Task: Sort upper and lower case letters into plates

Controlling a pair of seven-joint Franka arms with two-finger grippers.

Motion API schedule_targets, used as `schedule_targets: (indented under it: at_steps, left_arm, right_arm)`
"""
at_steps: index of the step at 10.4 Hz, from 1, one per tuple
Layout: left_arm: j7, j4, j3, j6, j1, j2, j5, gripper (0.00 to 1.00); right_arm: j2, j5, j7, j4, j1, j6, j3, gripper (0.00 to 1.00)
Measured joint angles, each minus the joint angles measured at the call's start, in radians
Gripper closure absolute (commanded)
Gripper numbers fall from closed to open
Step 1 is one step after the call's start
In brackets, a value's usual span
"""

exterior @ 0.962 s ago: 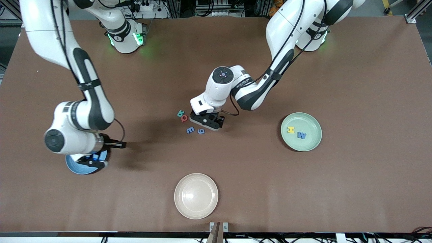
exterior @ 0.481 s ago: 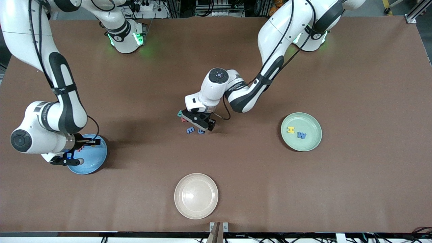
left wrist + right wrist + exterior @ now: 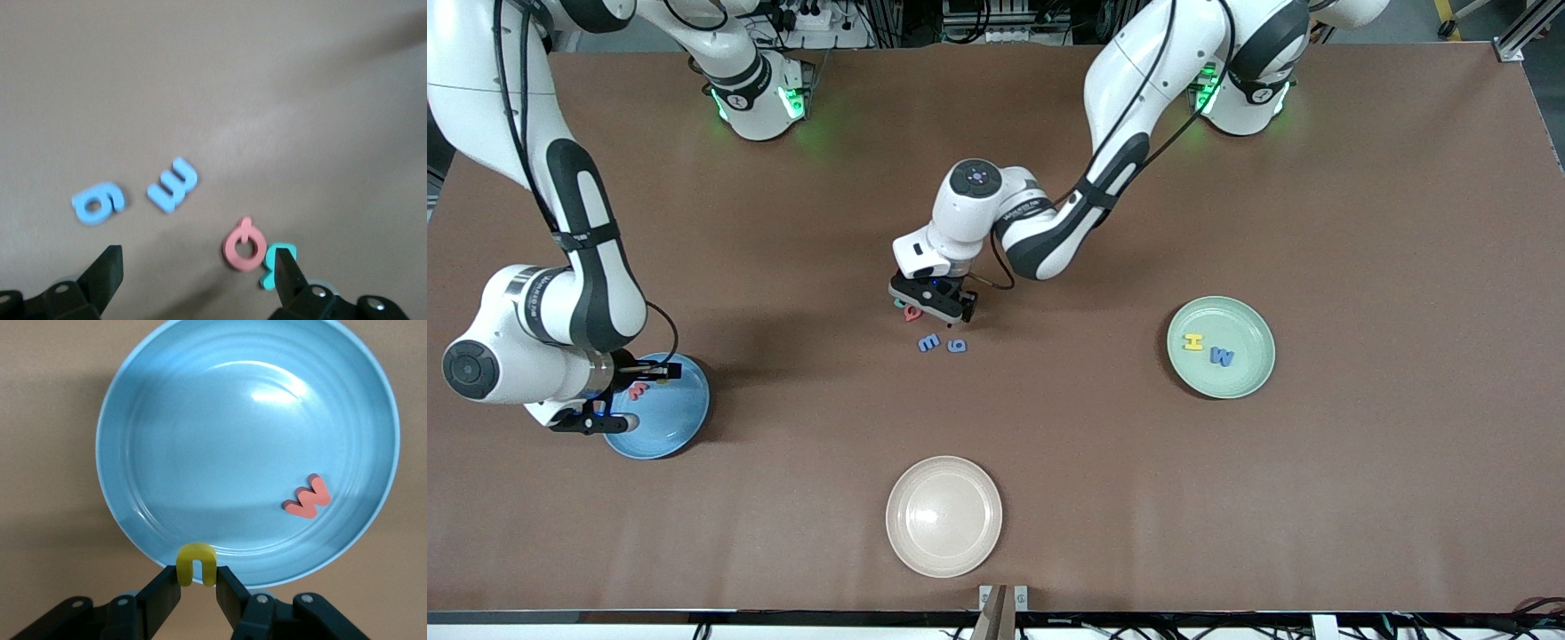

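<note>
**Right arm at drop point, left arm lining up on the letter cluster**

I see the right gripper (image 3: 197,587) over the rim of the round light blue plastic plate (image 3: 685,418) at the right arm's end of the desk (image 3: 1360,489), fingers pinched on a small yellow arch-shaped letter (image 3: 196,563). In the right wrist view the letter sits just at the plate's edge, barely inside. One red "w" letter (image 3: 307,497) already lies in that plate.

Left gripper (image 3: 193,277) hangs low over the loose cluster mid-desk, fingers spread wide, nothing held. Under it: red round letter with a stem (image 3: 244,245) touching a teal letter (image 3: 272,272), both close to one fingertip (image 3: 285,267). The blue "m"-like letter (image 3: 173,184) and the blue "g"-like letter (image 3: 98,203) lie past the tips, nearer the front camera.

My read: the red one is nearest, but off-centre in the gap, and teal is in contact, so the left gripper needs a sideways shift before closing.

Pale mint green round plate (image 3: 1249,378) at the left arm's end holds a yellow "H" (image 3: 1192,341) and a blue "M" (image 3: 1222,357). Cream-beige plate (image 3: 943,551) unused.
</note>
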Motion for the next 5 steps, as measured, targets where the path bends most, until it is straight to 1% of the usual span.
schedule_targets:
  at_steps: [1, 2, 5]
  left_arm:
    - [-0.055, 0.008, 0.031, -0.034, -0.039, -0.001, 0.000, 0.00]
    - [-0.104, 0.013, 0.047, -0.071, -0.063, -0.002, 0.000, 0.00]
    - [-0.256, 0.025, 0.053, -0.221, -0.072, -0.005, 0.000, 0.00]
  right_arm:
    - [0.001, 0.000, -0.001, -0.001, -0.006, 0.000, 0.000, 1.00]
    - [0.002, 0.000, -0.004, -0.002, -0.011, 0.000, 0.000, 1.00]
    - [0.002, 0.000, -0.006, -0.003, -0.015, 0.000, 0.000, 1.00]
